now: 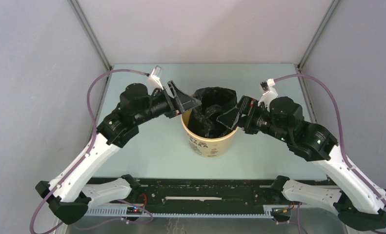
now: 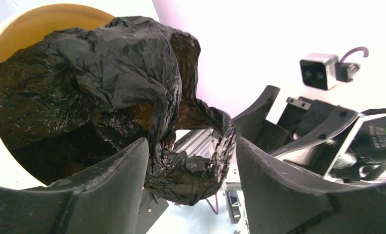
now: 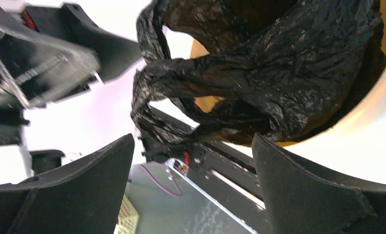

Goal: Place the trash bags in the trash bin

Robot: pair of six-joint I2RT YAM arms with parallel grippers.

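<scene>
Trash bags (image 1: 213,103) in trash bin (image 1: 211,144), mid-surface (image 1: 147,146).
Left claw (image 1: 186,100) at its left rim, right claw (image 1: 233,111) opposite (bags bulge above rim).

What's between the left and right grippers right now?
The trash bin, its mouth stuffed with the black trash bag, sits between the left gripper and right gripper; clearest in the top view.

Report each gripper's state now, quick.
Left gripper: open, a loop of the trash bag hanging unclamped between its jaws.
Right gripper: open wide, gripping nothing.
</scene>
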